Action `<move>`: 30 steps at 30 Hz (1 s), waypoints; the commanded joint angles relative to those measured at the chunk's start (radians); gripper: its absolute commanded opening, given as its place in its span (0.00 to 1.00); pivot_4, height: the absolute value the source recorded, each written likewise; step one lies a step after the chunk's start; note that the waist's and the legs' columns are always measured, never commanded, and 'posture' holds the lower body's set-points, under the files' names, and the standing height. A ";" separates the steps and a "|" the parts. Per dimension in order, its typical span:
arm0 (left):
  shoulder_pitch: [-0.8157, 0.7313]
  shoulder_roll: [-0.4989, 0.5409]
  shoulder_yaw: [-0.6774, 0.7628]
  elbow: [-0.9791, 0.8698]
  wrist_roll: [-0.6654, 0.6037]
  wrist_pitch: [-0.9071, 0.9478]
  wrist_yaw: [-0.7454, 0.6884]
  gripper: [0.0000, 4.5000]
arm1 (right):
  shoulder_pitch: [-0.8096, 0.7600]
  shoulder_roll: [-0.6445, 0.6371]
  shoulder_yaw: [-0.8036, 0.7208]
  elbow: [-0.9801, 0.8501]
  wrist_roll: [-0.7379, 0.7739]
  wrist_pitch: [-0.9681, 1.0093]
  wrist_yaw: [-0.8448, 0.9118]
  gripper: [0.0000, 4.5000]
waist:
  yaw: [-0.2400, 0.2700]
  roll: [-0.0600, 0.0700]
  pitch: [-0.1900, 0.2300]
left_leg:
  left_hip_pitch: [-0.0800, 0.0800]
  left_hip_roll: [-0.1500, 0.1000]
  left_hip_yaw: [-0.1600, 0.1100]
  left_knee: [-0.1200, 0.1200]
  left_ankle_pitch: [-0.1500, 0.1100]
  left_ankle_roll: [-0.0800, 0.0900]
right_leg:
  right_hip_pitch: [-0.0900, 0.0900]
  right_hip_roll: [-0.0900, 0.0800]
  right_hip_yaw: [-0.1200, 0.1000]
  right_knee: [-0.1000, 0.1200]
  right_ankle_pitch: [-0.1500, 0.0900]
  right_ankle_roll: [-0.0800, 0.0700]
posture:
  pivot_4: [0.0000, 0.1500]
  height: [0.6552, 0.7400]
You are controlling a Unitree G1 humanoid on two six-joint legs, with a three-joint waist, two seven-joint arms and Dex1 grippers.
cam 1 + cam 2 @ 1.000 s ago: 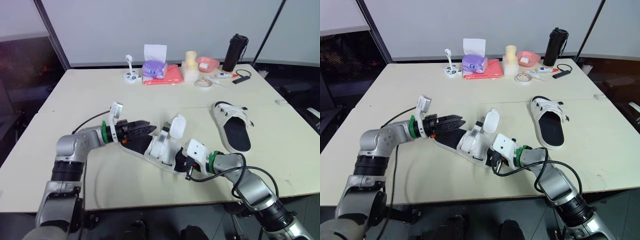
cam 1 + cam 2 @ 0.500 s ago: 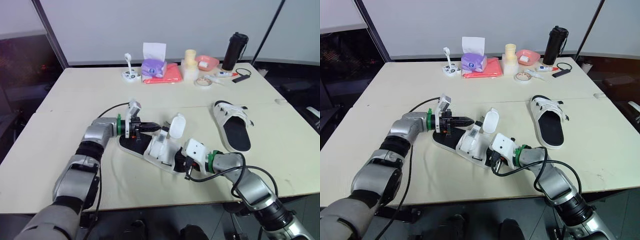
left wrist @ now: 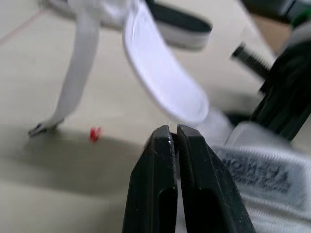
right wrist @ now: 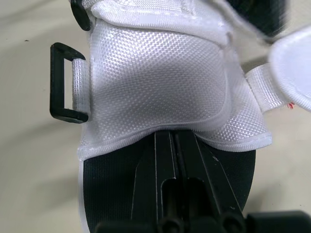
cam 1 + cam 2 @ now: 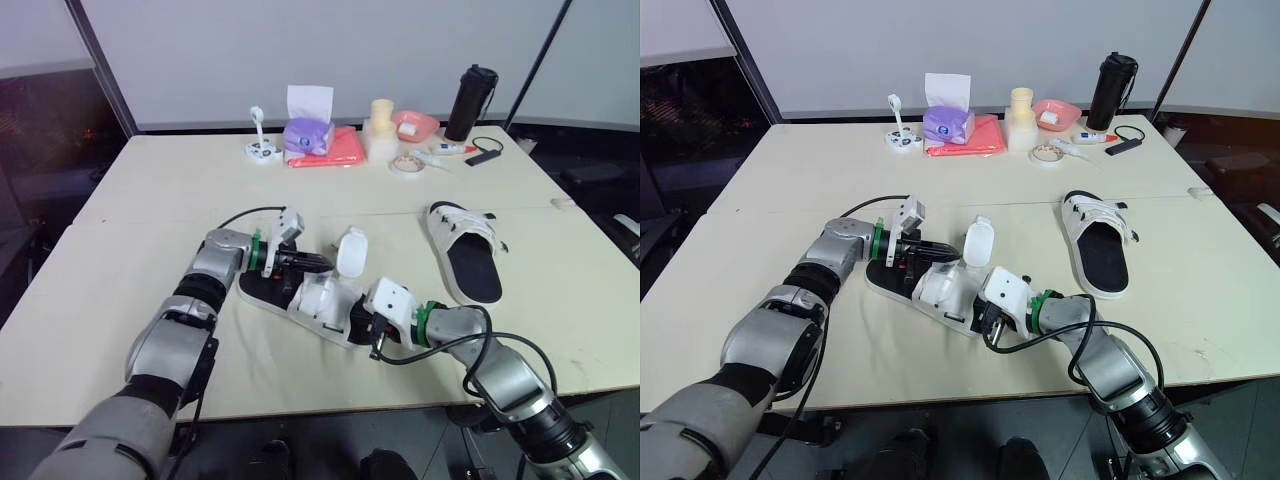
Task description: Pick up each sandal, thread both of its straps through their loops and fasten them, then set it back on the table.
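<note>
Here, white sandal [image 5: 318,298], black footbed, strap [image 5: 351,252] standing loose.

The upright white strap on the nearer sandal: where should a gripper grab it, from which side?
Pinch the strap at its rounded free end, across its flat faces. It stands clear above the sandal, thin, wide, so a level approach from the robot's left, where the left gripper is, probably suits.

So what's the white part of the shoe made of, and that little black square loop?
The white upper looks like woven fabric, probably nylon: a tiny grid weave, slightly shiny, with stitched edges. The black loop looks like hard plastic, smooth and dull, though painted metal is possible.
</note>
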 commanded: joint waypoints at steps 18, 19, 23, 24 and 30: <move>0.049 0.111 0.030 -0.159 0.026 0.135 -0.123 0.05 | 0.011 -0.022 -0.010 0.057 -0.018 0.017 -0.001 0.00 | 0.002 -0.001 0.001 | 0.001 0.000 -0.002 0.004 0.000 0.000 | 0.000 0.001 -0.001 0.009 0.000 0.000 | 1.00 1.00; 0.047 0.123 0.036 -0.168 0.019 0.146 -0.132 0.05 | 0.010 -0.022 -0.010 0.058 -0.019 0.016 -0.001 0.00 | 0.002 -0.001 0.001 | 0.001 0.000 -0.002 0.004 0.000 0.000 | 0.000 0.001 -0.001 0.009 0.000 0.000 | 1.00 1.00; 0.090 0.162 0.018 -0.244 0.012 0.178 -0.192 0.05 | 0.011 -0.019 -0.008 0.062 -0.019 0.011 -0.002 0.00 | 0.000 -0.001 0.001 | 0.000 0.000 -0.002 0.004 0.000 0.000 | -0.001 0.001 -0.001 0.009 0.000 0.000 | 1.00 1.00; 0.110 0.168 0.008 -0.270 0.011 0.187 -0.210 0.05 | 0.011 -0.018 -0.007 0.063 -0.020 0.010 -0.002 0.00 | 0.000 0.000 0.001 | 0.000 0.000 -0.002 0.004 0.000 0.000 | -0.001 0.001 -0.001 0.009 0.000 0.000 | 1.00 1.00; 0.204 0.171 -0.033 -0.391 0.016 0.209 -0.228 0.05 | 0.010 -0.017 -0.007 0.066 -0.019 0.007 -0.002 0.00 | 0.000 0.000 0.001 | 0.000 0.000 -0.002 0.004 0.000 0.000 | -0.001 0.001 -0.001 0.009 0.000 0.000 | 1.00 1.00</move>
